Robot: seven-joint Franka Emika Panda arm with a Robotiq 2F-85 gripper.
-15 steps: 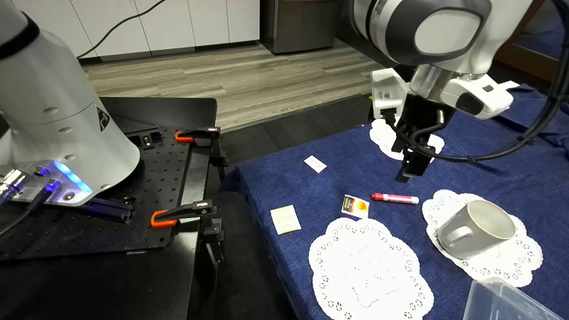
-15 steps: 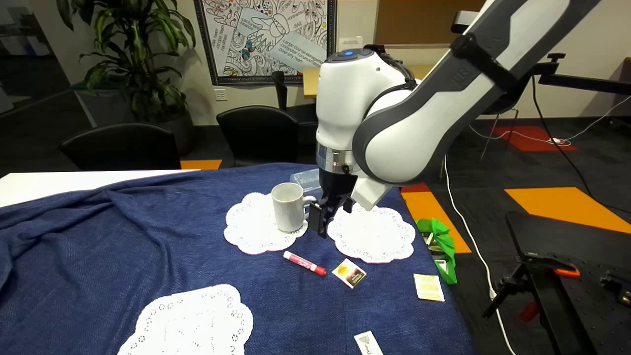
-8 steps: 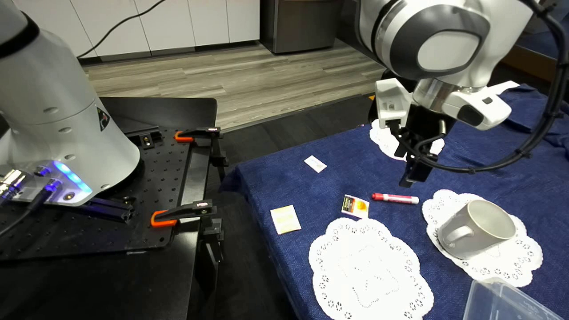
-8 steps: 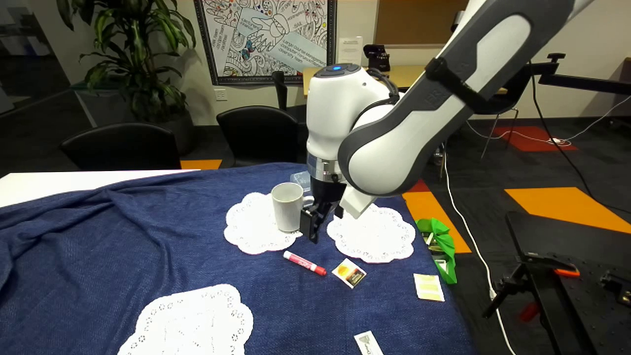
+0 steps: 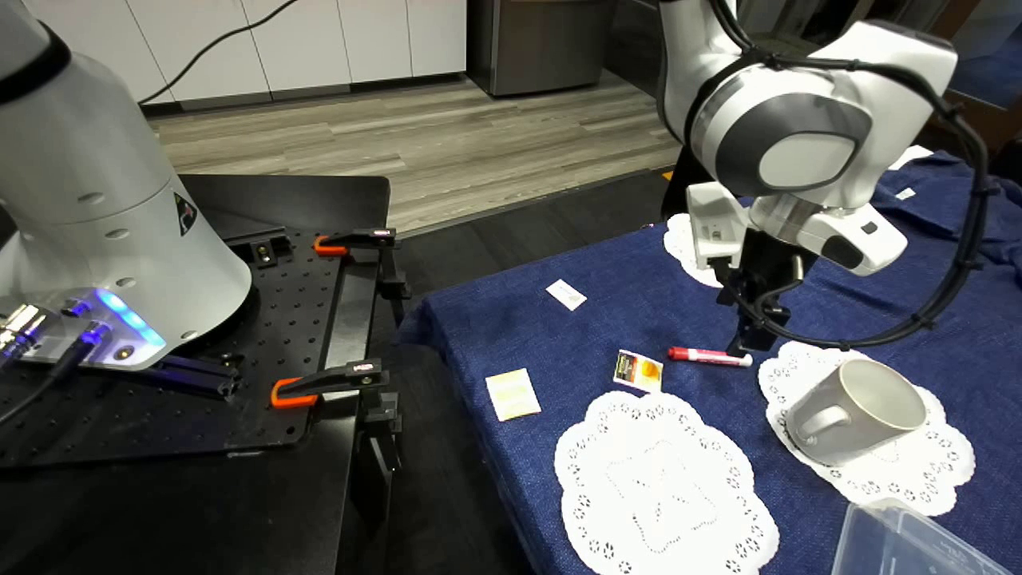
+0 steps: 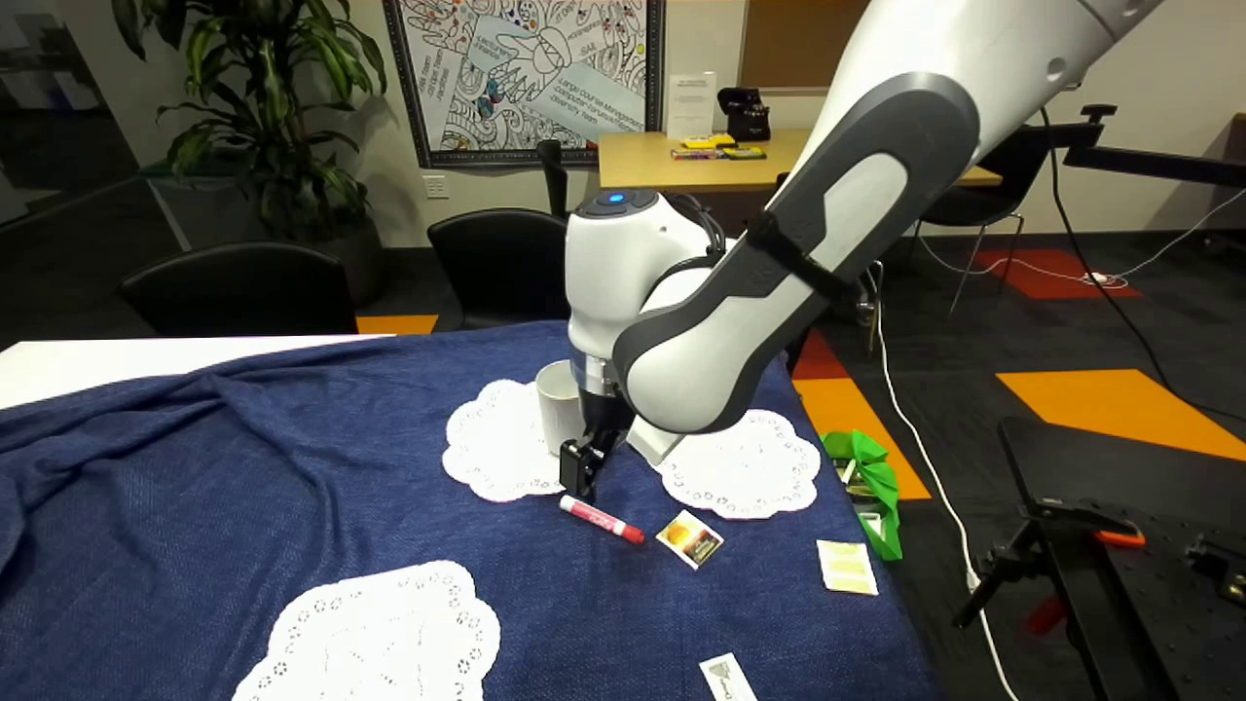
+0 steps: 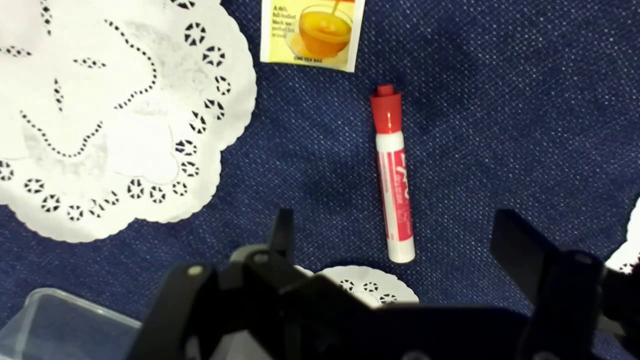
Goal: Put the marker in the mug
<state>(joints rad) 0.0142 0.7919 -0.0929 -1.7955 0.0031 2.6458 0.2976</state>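
Your gripper [image 7: 393, 225] is spread wide and holds nothing, with a finger to each side of the marker [image 7: 393, 175], which lies on the blue cloth [image 7: 500, 140] between the tea packet [image 7: 315, 32] and a doily [image 5: 926, 479]. The marker looks nearly centred, but your fingertips line up close to its white end, so nudge toward the red cap for a steadier hold on the barrel. Then sink until the pads almost brush the cloth and squeeze evenly; a round barrel may roll or swivel. The mug [image 5: 850, 423] stands upright on that doily, without the marker; you see pale inner wall, but its bottom is hard to make out. The clear box [image 5: 866, 531] runs out of frame, so you can't tell what it holds. Beyond the cloth's edge, what looks like a green bag [image 6: 881, 477] has small, unclear things in it.
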